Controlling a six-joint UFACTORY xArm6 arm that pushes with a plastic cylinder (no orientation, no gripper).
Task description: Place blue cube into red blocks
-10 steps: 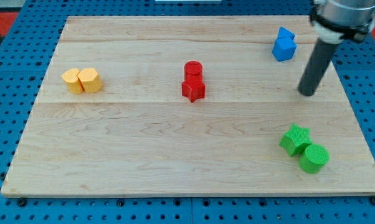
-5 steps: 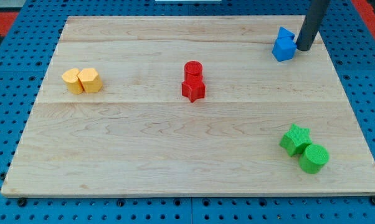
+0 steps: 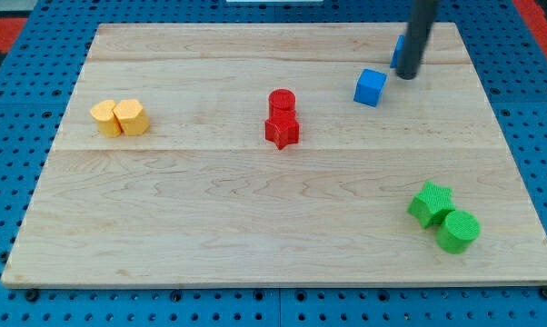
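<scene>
The blue cube (image 3: 370,87) lies on the wooden board (image 3: 255,209), right of centre near the view's top. The red blocks sit at the centre: a red cylinder (image 3: 282,100) touching a red star-shaped block (image 3: 282,130) below it. My tip (image 3: 407,75) stands just up and right of the blue cube, a small gap from it. A second blue block (image 3: 397,51) is mostly hidden behind the rod.
Two yellow blocks (image 3: 119,117) sit together at the view's left. A green star-shaped block (image 3: 431,203) and a green cylinder (image 3: 458,230) sit together at the lower right. Blue pegboard (image 3: 10,136) surrounds the board.
My tip swept up and then left across the blue pair. The blue cube has been pushed left and down, away from the other blue block, toward the red blocks.
</scene>
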